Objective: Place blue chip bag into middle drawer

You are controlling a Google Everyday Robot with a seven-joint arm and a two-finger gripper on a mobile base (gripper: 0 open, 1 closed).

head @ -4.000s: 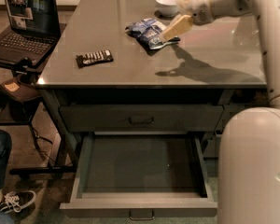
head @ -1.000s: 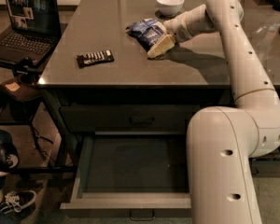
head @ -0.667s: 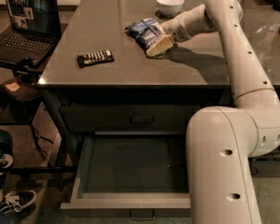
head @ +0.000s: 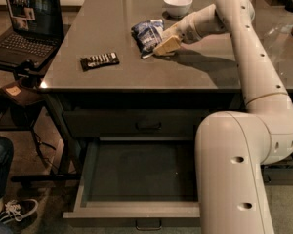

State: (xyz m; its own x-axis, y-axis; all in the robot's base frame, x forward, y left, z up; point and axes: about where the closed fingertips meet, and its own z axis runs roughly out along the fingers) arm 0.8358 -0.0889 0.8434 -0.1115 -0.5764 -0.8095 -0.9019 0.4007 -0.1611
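Camera view
Gripper: the gripper (head: 165, 46) is low over the grey table (head: 136, 77), at the right edge of the blue chip bag (head: 147, 33), and seems to touch the bag's lower right corner.
Grip state: I cannot tell whether it is released or clenched, nor whether it has hold of the bag.
Arm: the white arm (head: 256, 67) reaches in from the right, its big base joint covering the right part of the open drawer.
Blue chip bag: it lies wrinkled on the tabletop, towards the far middle, in front of a white bowl (head: 177, 4) and well apart from the drawer.
Black bar: a flat black bar (head: 99, 60) lies left of the bag, nearer the table's front edge.
Middle drawer: the middle drawer (head: 141, 172) is pulled out below the table, showing a bare grey floor.
Upper drawer: a closed drawer front with a small handle (head: 149, 125) sits just above it.
Left side: an open laptop (head: 24, 28) stands on a lower stand; a sneaker (head: 17, 211) is on the floor.
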